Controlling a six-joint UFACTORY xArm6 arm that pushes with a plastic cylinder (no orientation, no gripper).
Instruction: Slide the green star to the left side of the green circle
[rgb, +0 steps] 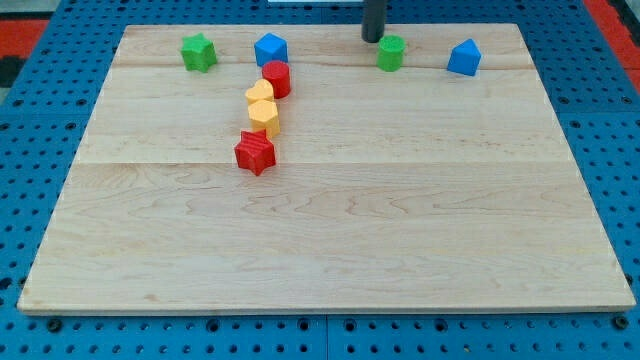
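Board (330, 230): pale wood, planks running left to right, seams visible, filling most of view.
Base (30, 110): blue perforated sheet, dark round holes in a grid, showing past the board at 3, 6 and 9 o'clock.
Corners: red patches (20, 25) at 10 and 2 o'clock.
Light: even, soft, only faint shadows.

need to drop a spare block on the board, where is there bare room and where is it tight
Free: the whole wooden board below the red star, and its right half under the green circle and right blue block. Crowded: the top edge, where my tip sits, and the red-yellow column.
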